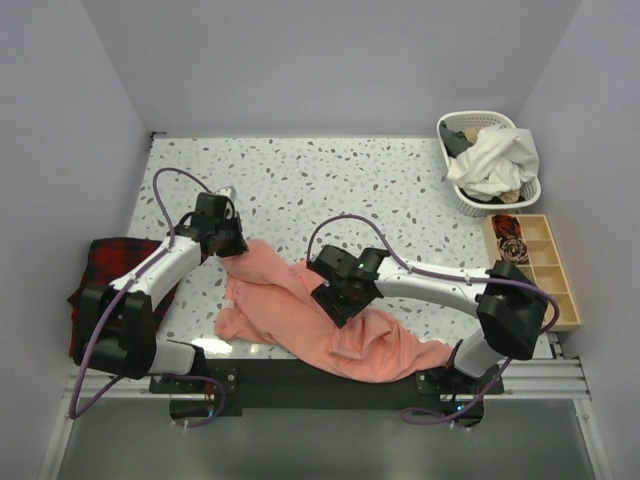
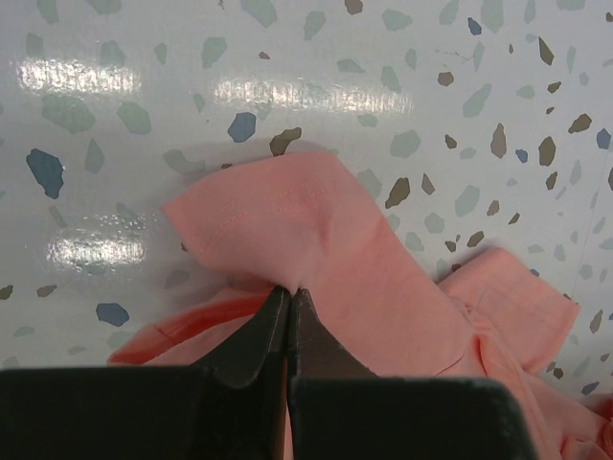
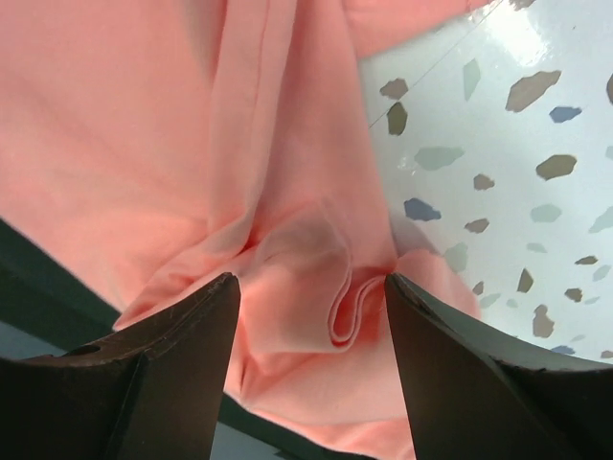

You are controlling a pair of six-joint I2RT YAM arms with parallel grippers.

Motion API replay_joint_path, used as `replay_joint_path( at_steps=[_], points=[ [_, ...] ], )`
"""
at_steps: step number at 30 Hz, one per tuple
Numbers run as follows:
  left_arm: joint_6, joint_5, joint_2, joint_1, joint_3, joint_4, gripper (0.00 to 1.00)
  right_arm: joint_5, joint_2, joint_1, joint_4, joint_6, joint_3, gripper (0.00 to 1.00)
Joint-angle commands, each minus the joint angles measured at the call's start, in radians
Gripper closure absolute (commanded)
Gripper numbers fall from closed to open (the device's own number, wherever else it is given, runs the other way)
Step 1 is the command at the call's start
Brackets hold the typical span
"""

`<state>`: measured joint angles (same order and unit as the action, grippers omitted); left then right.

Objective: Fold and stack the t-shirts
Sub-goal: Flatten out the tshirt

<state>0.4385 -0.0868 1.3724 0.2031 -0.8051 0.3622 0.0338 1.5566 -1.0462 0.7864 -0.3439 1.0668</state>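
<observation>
**Left Claw Pinched Pink Shirt While Right Claw Stood Open Over a Fold**

A single salmon-pink t-shirt (image 1: 300,305) lay crumpled on the speckled bench (image 1: 330,180), in the near half between the two arms. It ran in a rumpled band from the left arm's tip, down and to the right. Its lower right portion spilled over the near edge of the bench, in front of the right arm's base. The cloth was bunched and creased, not spread flat.

The left claw (image 2: 289,297) was clenched on the shirt. The left wrist view showed its two dark fingers (image 2: 251,347) pressed together with a hemmed edge of pink fabric nipped at their tips. The cloth rose from that pinch in a small peak over the bench.

The right claw (image 3: 311,287) sat over the middle of the shirt with its jaws spread wide apart. In the right wrist view a rolled fold of pink fabric lay between the two fingers (image 3: 182,364). Neither finger visibly pressed on it, so the claw gripped nothing.

A red-and-black plaid cloth (image 1: 100,262) lay at the left edge of the bench, partly under the left arm. In the far right corner stood a white basket (image 1: 478,206) heaped with white cloth (image 1: 492,158). Just in front of it, along the right edge, sat a wooden tray (image 1: 556,282) divided into compartments.
</observation>
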Motion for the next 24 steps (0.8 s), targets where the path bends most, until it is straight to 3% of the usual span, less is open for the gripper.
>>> replay_joint_path(
  at_steps=[1, 7, 9, 16, 18, 19, 21, 24],
  points=[
    [0.009, -0.014, 0.002, -0.004, 0.006, -0.039, 1.00, 0.090, 0.045, 0.000, -0.035, 0.074, 0.045, 0.33],
    [0.005, -0.013, 0.001, -0.004, 0.003, -0.032, 1.00, 0.080, 0.088, 0.005, -0.041, 0.095, 0.036, 0.35],
    [0.006, -0.013, 0.002, -0.004, 0.004, -0.034, 1.00, 0.037, 0.079, 0.006, -0.073, 0.103, 0.009, 0.45],
    [0.006, -0.018, 0.010, -0.004, 0.006, -0.037, 1.00, -0.099, 0.053, 0.044, -0.139, 0.115, -0.044, 0.57],
    [0.006, -0.021, 0.013, -0.004, 0.003, -0.039, 1.00, -0.118, 0.049, 0.058, -0.141, 0.121, -0.050, 0.68],
    [0.006, -0.021, 0.013, -0.004, 0.004, -0.039, 1.00, -0.120, 0.042, 0.060, -0.142, 0.123, -0.050, 0.83],
    [0.006, -0.019, 0.013, -0.004, 0.003, -0.039, 1.00, -0.112, 0.028, 0.066, -0.136, 0.126, -0.051, 1.00],
    [0.006, -0.018, 0.013, -0.004, 0.003, -0.037, 1.00, -0.080, -0.016, 0.071, -0.115, 0.128, -0.041, 1.00]
  ],
)
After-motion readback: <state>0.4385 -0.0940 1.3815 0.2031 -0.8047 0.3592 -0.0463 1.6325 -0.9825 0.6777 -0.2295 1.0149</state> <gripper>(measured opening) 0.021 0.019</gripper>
